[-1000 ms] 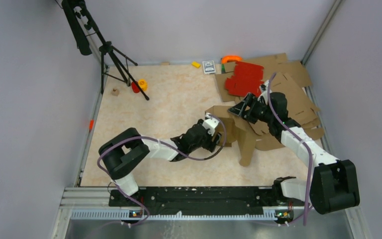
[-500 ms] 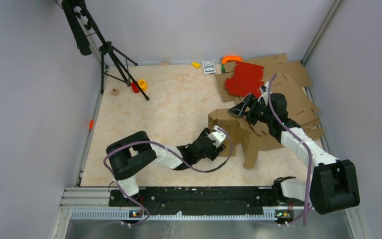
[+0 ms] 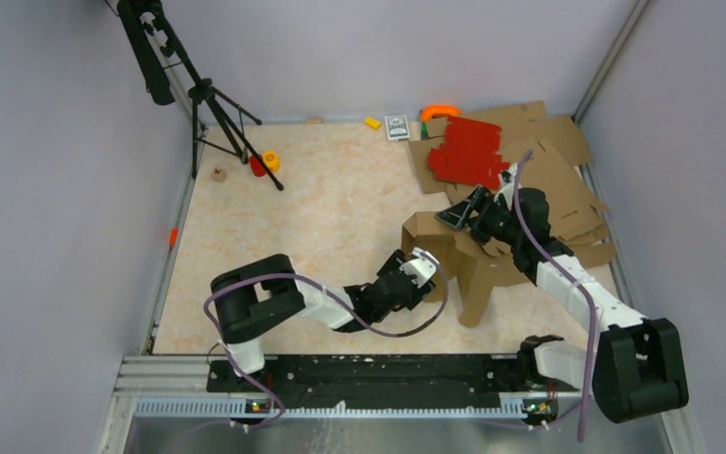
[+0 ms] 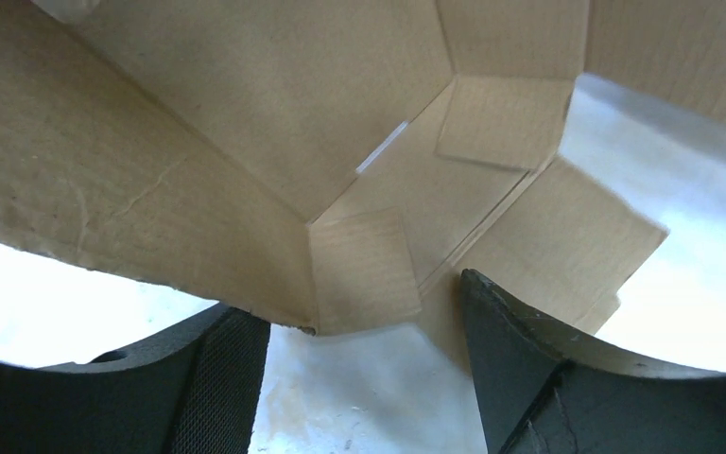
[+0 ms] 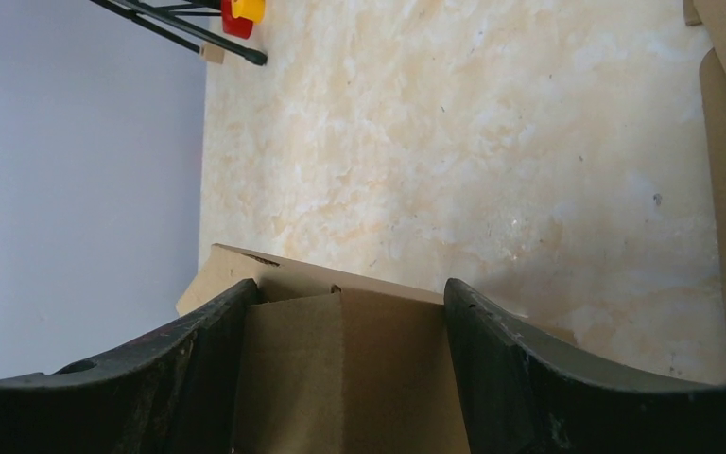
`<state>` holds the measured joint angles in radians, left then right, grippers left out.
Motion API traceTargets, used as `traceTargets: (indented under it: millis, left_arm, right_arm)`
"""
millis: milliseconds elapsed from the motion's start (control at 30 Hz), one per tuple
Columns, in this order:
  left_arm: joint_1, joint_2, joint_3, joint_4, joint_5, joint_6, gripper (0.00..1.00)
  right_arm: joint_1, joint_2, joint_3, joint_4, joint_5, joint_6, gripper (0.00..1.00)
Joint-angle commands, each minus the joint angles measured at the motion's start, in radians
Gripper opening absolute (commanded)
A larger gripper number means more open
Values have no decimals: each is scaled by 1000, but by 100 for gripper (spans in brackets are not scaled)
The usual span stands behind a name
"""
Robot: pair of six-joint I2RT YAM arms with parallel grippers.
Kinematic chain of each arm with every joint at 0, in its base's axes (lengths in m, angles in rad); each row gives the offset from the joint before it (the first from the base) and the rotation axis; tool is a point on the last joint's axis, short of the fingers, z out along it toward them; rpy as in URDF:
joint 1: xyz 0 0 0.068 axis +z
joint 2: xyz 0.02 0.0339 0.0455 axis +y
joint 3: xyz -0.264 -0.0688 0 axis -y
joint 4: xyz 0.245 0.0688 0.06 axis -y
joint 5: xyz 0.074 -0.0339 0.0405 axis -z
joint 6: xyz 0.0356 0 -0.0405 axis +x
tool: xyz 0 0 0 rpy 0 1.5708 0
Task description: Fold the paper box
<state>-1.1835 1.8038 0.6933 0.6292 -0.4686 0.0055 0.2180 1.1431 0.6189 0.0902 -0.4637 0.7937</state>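
Note:
The paper box (image 3: 468, 263), plain brown and part folded, stands on the table right of centre, with one panel hanging down toward the front. My left gripper (image 3: 423, 269) is at its lower left side. In the left wrist view the left gripper (image 4: 357, 303) is open and looks up into the box's inside (image 4: 274, 113), with a flap corner between the fingers. My right gripper (image 3: 460, 215) is over the box's top far edge. In the right wrist view the right gripper (image 5: 350, 288) is open, with a box panel (image 5: 350, 378) filling the gap between the fingers.
Red cardboard sheets (image 3: 468, 149) lie on larger flat brown sheets (image 3: 558, 156) at the back right, just behind the right arm. A black tripod (image 3: 213, 104) stands at the back left, with a red and yellow object (image 3: 265, 163) by it. Small items lie along the back edge (image 3: 397, 127).
My left gripper has moved right and toward the front, along the box's left side. The box and my right gripper have shifted slightly to the right.

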Motion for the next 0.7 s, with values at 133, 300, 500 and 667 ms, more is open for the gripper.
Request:
traceTargets:
  millis: [133,300,500,667]
  left_arm:
    - [16,-77,6,46,175,-164,65]
    - [45,-87,-14,78,249,-205,58]
    - [90,-104,-49,124,364,-232,56]
    - [171,-128,-59,144,576,-285,57]
  right_arm:
    - [2,-53,-72,52,14,78,67]
    - [3,-73,-81,63,32,87,66]
    - [2,-65,-72,63,28,86,65]
    - [2,-65,-66,57,30,82,65]
